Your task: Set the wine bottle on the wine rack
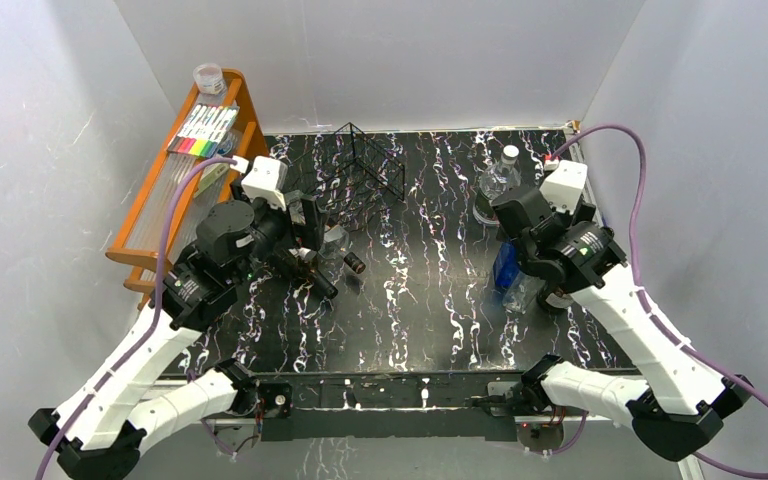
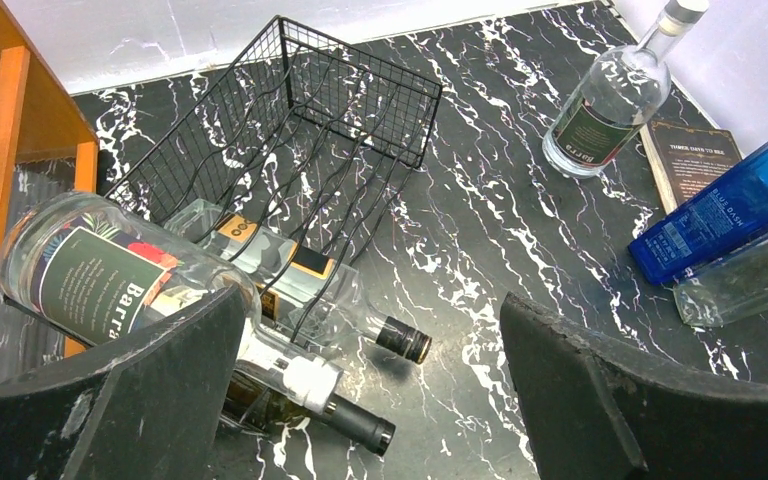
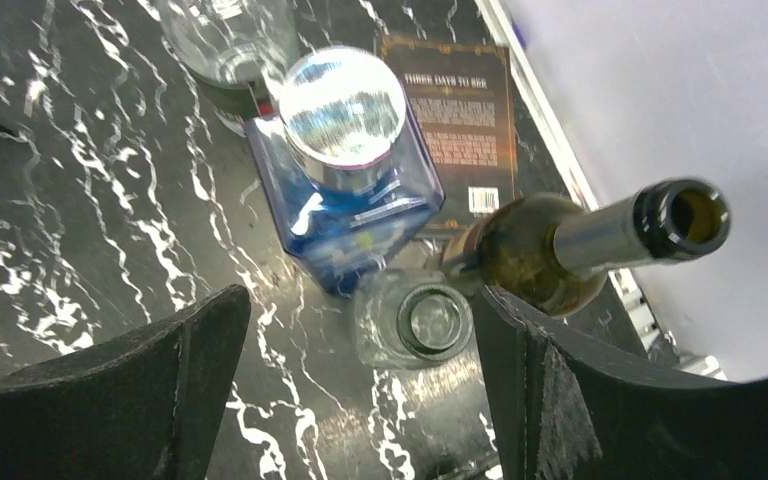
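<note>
Right wrist: my right gripper [image 3: 360, 315] gapes empty, and a glancing close could tip the dark-green glass wine bottle [image 3: 550, 245] against the wall at the table's [image 3: 80, 150] right edge.

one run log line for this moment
left gripper: open, over lying bottles at wine rack | right gripper: open, over blue bottle, clear bottle | held: nothing
</note>
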Tool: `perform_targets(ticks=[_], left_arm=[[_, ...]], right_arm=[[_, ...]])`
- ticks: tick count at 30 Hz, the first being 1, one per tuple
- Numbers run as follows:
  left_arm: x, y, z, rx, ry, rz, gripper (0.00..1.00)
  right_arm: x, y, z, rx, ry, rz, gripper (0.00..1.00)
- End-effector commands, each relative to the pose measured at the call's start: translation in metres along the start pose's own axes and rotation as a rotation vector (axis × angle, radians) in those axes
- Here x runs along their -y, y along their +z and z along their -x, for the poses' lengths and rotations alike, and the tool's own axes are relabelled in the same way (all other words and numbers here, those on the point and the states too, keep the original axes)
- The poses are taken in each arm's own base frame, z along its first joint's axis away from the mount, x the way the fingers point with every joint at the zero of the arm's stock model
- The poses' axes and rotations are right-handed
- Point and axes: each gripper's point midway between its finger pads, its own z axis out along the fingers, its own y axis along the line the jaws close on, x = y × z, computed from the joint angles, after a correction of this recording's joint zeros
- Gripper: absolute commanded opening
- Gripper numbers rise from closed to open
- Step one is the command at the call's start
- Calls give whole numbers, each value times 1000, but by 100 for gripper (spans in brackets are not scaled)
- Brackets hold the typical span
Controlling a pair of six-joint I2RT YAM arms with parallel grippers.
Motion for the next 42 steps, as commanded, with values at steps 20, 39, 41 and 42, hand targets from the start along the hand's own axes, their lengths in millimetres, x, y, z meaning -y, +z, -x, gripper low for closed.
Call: perform_targets(ticks=[20, 39, 41, 42], left_arm=[[5, 7, 4, 7, -21, -13, 98], [61, 34, -10, -28, 13, -295, 98], [79, 31, -15, -23, 21, -405, 98], [88, 29, -17, -11, 21, -461, 98]], right_arm=[[24, 39, -26, -15, 53, -97, 52], [-17, -14, -5, -61, -17, 341, 0], [-30, -21, -4, -66, -14, 421, 0], [-36, -24, -2, -66, -6, 458, 0]])
